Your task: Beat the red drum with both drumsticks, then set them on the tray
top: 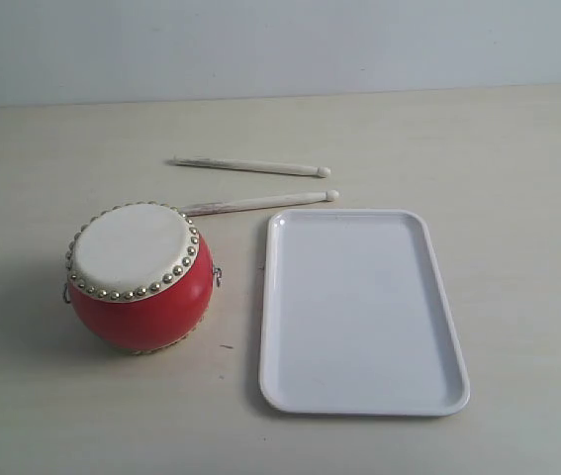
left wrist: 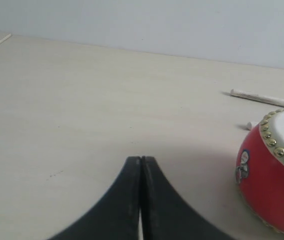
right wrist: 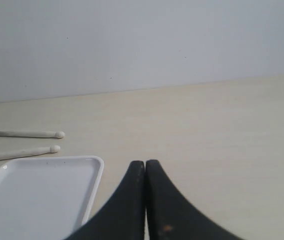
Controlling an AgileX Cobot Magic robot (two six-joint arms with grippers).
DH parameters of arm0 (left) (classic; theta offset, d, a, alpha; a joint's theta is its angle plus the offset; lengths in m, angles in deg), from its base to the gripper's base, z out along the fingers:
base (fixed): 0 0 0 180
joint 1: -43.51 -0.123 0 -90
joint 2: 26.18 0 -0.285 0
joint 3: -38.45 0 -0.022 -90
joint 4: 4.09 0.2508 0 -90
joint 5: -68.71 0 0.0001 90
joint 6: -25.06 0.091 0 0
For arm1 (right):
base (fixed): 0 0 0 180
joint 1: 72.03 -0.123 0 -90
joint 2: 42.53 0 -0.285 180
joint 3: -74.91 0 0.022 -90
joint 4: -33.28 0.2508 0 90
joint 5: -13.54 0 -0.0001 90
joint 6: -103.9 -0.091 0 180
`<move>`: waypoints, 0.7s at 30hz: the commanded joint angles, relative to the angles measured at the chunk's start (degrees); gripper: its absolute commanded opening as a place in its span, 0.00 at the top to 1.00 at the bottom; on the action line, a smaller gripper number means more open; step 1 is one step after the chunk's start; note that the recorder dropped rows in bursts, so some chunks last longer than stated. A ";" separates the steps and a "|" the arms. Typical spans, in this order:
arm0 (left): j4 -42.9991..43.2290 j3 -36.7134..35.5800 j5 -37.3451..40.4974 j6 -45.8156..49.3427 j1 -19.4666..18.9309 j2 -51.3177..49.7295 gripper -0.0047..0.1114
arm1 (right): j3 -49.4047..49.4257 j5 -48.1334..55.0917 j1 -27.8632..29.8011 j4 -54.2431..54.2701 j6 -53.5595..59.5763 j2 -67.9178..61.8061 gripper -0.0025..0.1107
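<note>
L gripper [left wrist: 140, 160], R gripper [right wrist: 145, 162] both pinched together, empty. We'd open first, then take sticks [top: 250, 166] ahead, near butt ends.

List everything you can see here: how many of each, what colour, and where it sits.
small round glossy red drum with cream skin top: one, red and cream, left in the exterior view
slim cream-white wooden drumsticks: two, cream-white, lying behind drum and tray
flat white rectangular plastic tray: one, white, right of drum, nothing in it
table: one, pale beige, under everything
left gripper: one, black, shut, near drum
right gripper: one, black, shut, near tray corner
</note>
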 commanded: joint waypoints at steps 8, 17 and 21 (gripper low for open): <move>4.75 -0.03 -47.02 -5.72 -0.17 0.37 0.96 | 0.30 -0.27 0.31 0.00 0.09 0.28 0.98; 1.65 5.92 -68.84 -5.88 -0.17 -0.52 0.96 | 0.30 -0.27 0.31 0.00 0.09 0.28 0.98; -1.18 21.88 -56.89 2.53 -0.17 -12.63 0.96 | 0.30 -0.27 0.31 0.00 0.09 0.28 0.98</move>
